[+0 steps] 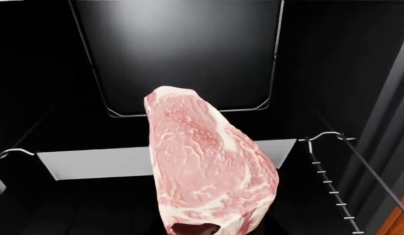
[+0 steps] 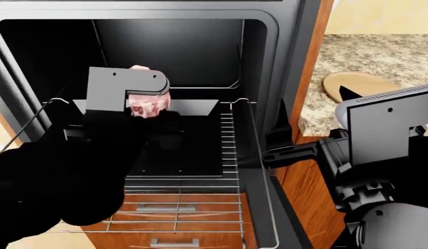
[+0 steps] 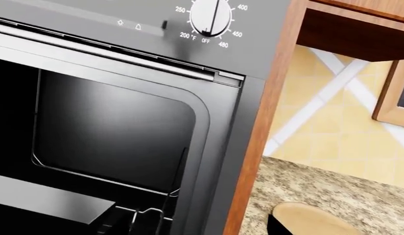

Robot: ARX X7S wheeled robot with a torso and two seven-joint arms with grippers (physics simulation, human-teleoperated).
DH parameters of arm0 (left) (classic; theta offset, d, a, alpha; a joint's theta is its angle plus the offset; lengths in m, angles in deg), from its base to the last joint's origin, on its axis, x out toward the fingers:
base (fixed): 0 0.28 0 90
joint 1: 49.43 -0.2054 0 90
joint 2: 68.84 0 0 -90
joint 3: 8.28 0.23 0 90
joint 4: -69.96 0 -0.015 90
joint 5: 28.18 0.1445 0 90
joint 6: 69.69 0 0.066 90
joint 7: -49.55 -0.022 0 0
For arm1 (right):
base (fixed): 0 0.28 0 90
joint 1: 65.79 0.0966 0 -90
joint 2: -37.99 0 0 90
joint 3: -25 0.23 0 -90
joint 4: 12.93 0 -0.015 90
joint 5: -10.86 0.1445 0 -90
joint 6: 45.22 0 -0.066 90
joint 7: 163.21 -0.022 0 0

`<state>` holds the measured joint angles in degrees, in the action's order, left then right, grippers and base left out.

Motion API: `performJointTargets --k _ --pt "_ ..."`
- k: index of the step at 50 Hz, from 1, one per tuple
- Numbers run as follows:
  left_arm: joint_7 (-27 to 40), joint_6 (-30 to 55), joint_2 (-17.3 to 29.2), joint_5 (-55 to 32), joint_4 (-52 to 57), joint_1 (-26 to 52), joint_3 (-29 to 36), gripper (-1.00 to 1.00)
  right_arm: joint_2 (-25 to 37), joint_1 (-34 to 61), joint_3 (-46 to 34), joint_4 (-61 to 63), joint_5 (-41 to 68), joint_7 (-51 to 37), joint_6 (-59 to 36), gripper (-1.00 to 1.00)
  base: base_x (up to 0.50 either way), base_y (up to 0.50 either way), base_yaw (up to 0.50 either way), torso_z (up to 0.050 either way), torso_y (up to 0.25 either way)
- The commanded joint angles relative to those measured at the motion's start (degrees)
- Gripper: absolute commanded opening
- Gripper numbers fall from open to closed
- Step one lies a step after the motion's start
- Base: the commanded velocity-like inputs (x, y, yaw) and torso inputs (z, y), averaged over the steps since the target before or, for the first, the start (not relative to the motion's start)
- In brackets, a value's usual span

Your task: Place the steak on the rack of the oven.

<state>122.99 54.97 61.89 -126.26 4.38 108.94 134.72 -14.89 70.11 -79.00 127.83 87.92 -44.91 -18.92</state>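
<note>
The steak (image 1: 208,171), pink with white marbling, stands on end between the fingers of my left gripper (image 1: 195,231), which is shut on its lower edge. In the head view the steak (image 2: 149,101) hangs inside the oven (image 2: 286,62), above the pulled-out wire rack (image 2: 179,210), partly hidden behind the left gripper's grey mount. The rack's side wires (image 1: 329,181) show beside the steak. My right gripper (image 2: 283,144) hovers outside the oven's right frame, open and holding nothing.
A black flat tray (image 2: 179,150) lies on the rack under the steak, and a grey strip (image 1: 97,164) crosses the cavity behind it. A round wooden board (image 2: 359,85) rests on the granite counter (image 2: 387,54) to the right. The oven dial (image 3: 211,14) sits above the cavity.
</note>
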Motion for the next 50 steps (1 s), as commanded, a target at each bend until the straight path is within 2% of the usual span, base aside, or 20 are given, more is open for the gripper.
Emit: performJointTargets --k 1,9,26,50 --pt "-3.4 2.2 -1.5 0.6 -6.3 3.1 1.2 -1.0 -0.2 0.4 -0.8 -0.8 -0.9 0.7 0.1 1.0 0.0 0.0 0.0 0.0 0.0" --pt "-4.5 4.3 -2.5 0.8 -9.4 4.7 2.3 -1.0 -0.2 0.5 -1.2 -1.2 -1.4 1.0 0.3 1.0 0.0 0.0 0.0 0.0 0.0" --pt "-7.5 0.9 -2.3 3.1 -11.0 0.4 2.3 -1.0 0.0 -0.8 -1.6 -1.2 -3.3 2.1 1.6 1.0 0.0 0.0 0.0 0.0 0.001" --pt "-7.2 0.6 -2.0 3.1 -10.7 -0.1 2.2 -1.0 0.4 -1.0 -2.1 -1.2 -3.9 2.0 2.2 1.0 0.0 0.0 0.0 0.0 0.001"
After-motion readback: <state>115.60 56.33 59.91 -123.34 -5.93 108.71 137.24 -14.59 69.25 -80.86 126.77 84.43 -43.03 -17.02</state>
